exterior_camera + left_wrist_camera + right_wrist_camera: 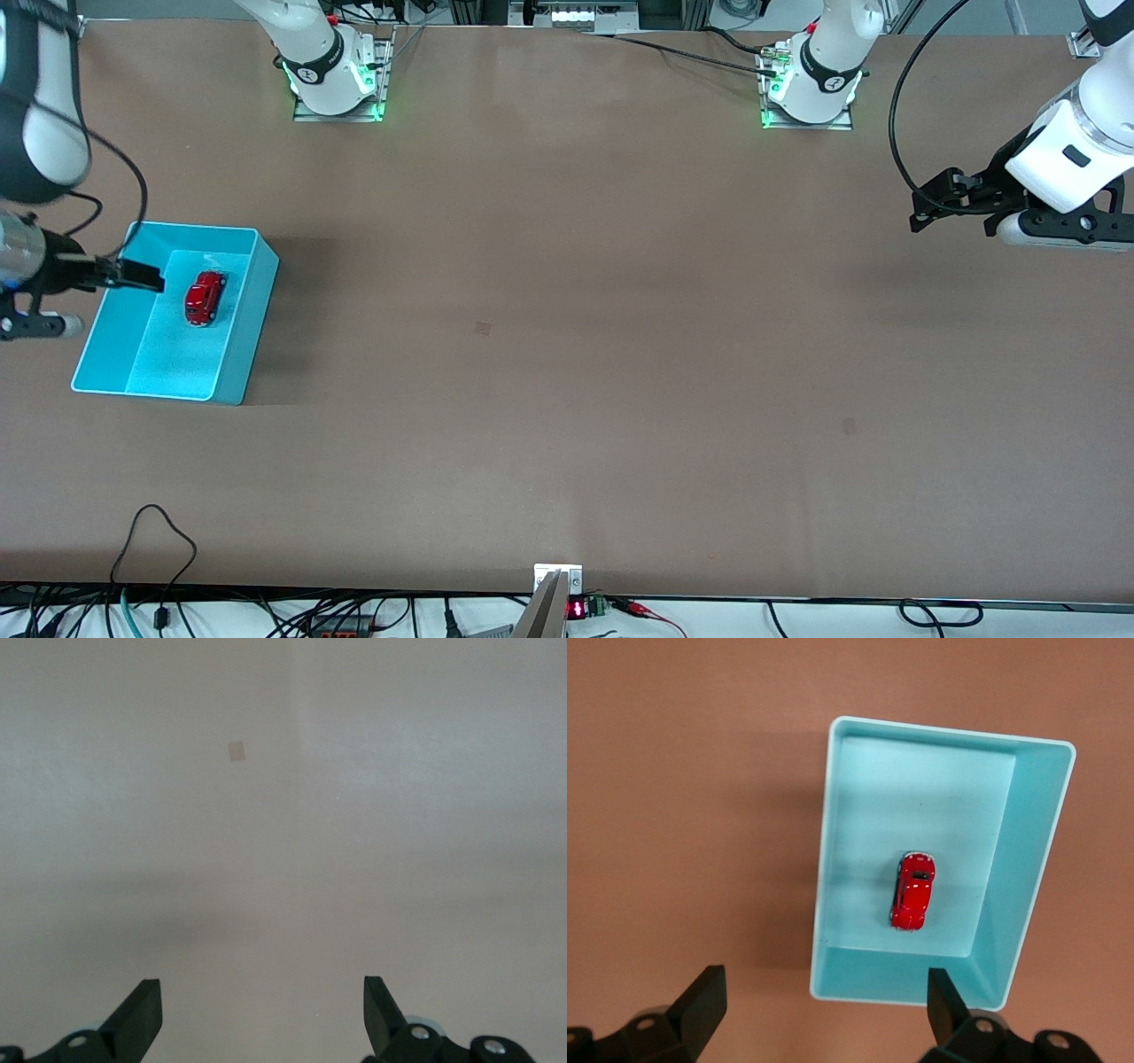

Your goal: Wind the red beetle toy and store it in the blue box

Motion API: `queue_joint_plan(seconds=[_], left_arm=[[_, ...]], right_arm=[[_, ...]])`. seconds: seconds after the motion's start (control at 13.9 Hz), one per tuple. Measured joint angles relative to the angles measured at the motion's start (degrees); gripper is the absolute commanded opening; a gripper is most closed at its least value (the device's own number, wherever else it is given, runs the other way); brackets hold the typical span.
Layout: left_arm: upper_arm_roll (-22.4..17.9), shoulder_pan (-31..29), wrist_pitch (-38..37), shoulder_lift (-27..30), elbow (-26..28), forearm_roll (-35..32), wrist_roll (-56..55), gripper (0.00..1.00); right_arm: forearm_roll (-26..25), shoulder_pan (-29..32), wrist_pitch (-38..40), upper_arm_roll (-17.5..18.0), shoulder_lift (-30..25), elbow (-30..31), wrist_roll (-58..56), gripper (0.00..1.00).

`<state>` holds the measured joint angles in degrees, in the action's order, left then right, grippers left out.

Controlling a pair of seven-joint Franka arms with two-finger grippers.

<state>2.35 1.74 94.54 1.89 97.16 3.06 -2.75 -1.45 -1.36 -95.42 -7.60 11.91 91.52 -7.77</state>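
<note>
The right gripper (133, 273) hangs at nine o'clock in the front view with its fingers (700, 1005) spread wide — wrist camera looking straight down — while the left gripper (926, 208) (waiting, jaws apart too) sits raised at three o'clock.

Your two arms wear glossy white shells with black joint bands; each base sits on a metal plate and glows green at the foot. Black cables loop from the left arm's wrist and trail beside the right arm. The left gripper (939, 202) is black under a white wrist block, its fingers (139, 1014) black, tapered wedges on screwed mounts. The right gripper (133, 275) has matching black fingers (704, 1003).
</note>
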Motion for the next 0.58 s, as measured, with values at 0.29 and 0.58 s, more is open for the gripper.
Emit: queue_joint_plan(seconds=[0.29, 0.58], left_arm=[[0.0, 0.0, 0.0, 0.0, 0.0, 0.0, 0.0, 1.00], [0.0, 0.0, -0.1, 0.0, 0.0, 0.0, 0.0, 1.00]], right_arm=[[0.0, 0.0, 4.7, 1.8, -3.5, -2.9, 0.0, 1.00], [0.0, 0.0, 6.3, 1.9, -5.7, -3.9, 0.0, 1.00]])
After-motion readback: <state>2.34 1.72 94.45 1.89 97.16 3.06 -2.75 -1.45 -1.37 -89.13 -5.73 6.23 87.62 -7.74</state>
